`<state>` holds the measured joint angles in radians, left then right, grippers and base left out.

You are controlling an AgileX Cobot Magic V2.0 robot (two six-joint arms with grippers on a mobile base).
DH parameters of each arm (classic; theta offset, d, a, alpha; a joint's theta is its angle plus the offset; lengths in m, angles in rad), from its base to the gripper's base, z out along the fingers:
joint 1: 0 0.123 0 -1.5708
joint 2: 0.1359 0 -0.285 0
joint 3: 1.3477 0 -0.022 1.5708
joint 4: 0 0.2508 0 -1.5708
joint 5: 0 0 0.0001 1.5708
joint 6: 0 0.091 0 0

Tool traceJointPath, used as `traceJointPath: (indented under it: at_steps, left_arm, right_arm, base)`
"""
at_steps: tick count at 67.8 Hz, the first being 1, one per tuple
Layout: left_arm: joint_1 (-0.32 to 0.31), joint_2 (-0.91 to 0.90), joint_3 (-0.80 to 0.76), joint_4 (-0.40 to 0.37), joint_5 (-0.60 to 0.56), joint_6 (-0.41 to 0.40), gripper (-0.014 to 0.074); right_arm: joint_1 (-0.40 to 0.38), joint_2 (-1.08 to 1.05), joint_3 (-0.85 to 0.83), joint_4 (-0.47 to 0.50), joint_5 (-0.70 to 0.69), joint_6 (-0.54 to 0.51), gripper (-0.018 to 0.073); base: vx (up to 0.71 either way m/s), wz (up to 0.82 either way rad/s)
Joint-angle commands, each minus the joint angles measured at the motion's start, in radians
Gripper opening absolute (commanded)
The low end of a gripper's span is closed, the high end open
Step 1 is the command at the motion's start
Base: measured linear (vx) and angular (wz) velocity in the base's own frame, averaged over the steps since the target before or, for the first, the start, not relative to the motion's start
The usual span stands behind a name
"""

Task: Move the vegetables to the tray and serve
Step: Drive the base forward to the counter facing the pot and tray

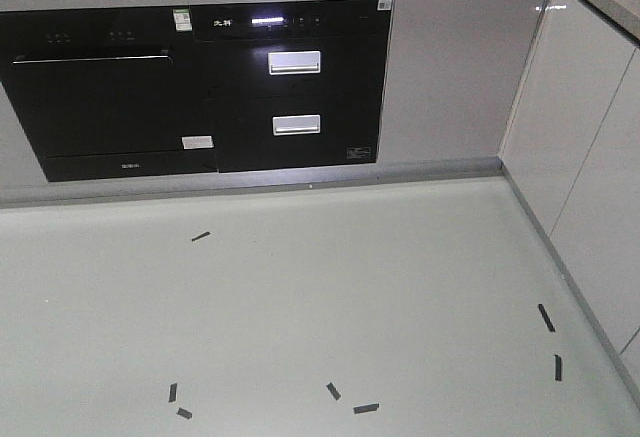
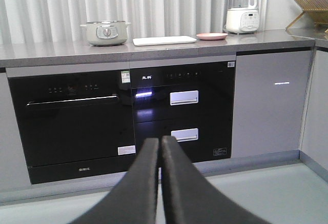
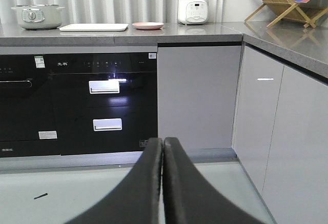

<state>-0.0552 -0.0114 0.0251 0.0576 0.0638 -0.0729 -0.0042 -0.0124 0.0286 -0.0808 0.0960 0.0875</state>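
Clearly, grey counter (image 2: pixel 61 52) bears tray (image 2: pixel 164 40) beside plate (image 2: pixel 211 36)

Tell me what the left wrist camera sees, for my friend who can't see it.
The left gripper, shut and empty, points at a kitchen counter holding a cream pot, the cream tray, a pink plate and a blender. Below sit black built-in appliances.
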Motion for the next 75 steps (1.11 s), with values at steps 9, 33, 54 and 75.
traceJointPath:
  at_steps: [9,33,54,75]
  left_arm:
    - [0.002,-0.015,0.010,-0.009,-0.073,-0.005,-0.0006]
    - [0.002,-0.015,0.010,-0.009,-0.073,-0.005,-0.0006]
    - [0.002,-0.015,0.010,-0.009,-0.073,-0.005,-0.0006]
    - [0.002,-0.015,0.010,-0.009,-0.073,-0.005,-0.0006]
  right_arm:
    - [-0.006,-0.002,0.007,-0.007,-0.075,-0.003,-0.0008]
    - [-0.006,-0.002,0.007,-0.007,-0.075,-0.003,-0.0008]
    - [-0.006,-0.002,0.007,-0.007,-0.075,-0.003,-0.0008]
    - [-0.006,-0.002,0.007,-0.007,-0.075,-0.003,-0.0008]
  base:
    - [0.10,0.04]
    - [0.11,0.11]
    - [0.16,0.11]
    - [0.20,0.04]
